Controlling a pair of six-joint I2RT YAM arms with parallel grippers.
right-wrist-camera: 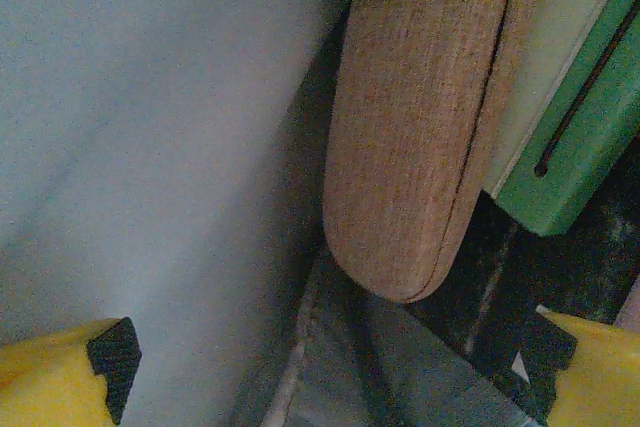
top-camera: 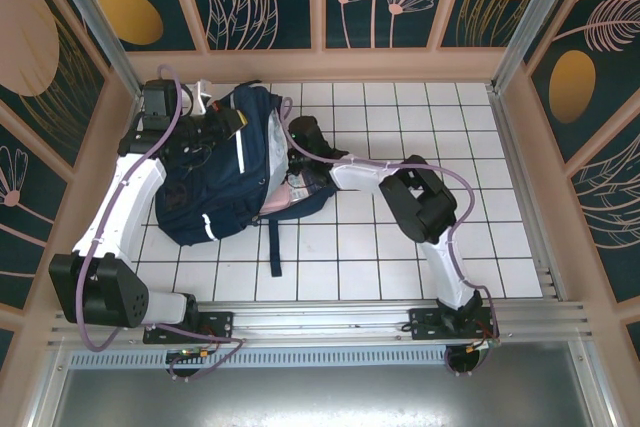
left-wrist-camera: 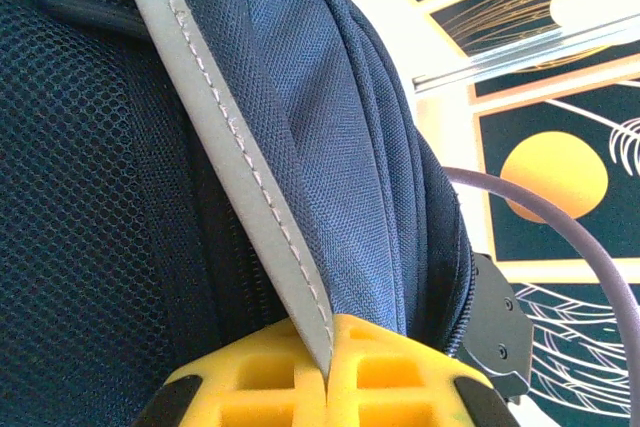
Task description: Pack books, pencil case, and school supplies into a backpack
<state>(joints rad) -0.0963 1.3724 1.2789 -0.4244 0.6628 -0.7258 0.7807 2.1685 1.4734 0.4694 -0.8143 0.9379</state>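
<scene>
**Op:** Biggest thing first. Where's the bag?

**Obs:** The backpack (top-camera: 215,197) lies slumped on the white tiled table (top-camera: 400,257). Your left arm (top-camera: 130,187) runs up along its left side. Your right arm (top-camera: 420,202) comes in from its right side, with the wrist at the backpack's mouth. One dark strap (top-camera: 273,247) trails off the backpack toward the arm bases.

**Op:** Left pincer?

**Obs:** Your left pincer (left-wrist-camera: 328,352) is clamped tight on the backpack. Its yellow fingers (left-wrist-camera: 400,372) meet with the backpack's pale stripe (left-wrist-camera: 230,147) nipped between them. There is navy weave on one side of that stripe and dark mesh on the other.

**Op:** And the right?

**Obs:** Your right pincer (right-wrist-camera: 330,342) sits inside the backpack with its jaws spread wide and nothing gripped. One yellow finger (right-wrist-camera: 50,377) is low against the backpack's pale grey lining (right-wrist-camera: 130,127).

**Op:** Supplies?

**Obs:** The tan case (right-wrist-camera: 430,117) is inside the backpack, just ahead of your open fingers and beside the lining. A dark gap separates the case from the lining. The green-white packet (right-wrist-camera: 575,137) lies just beside the case on the side away from the lining, its edge tucked behind the case.

**Op:** Anything smaller?

**Obs:** From above, a pink patch (top-camera: 290,197) shows at the backpack's mouth, under your right wrist. I can't tell what item it is.
</scene>
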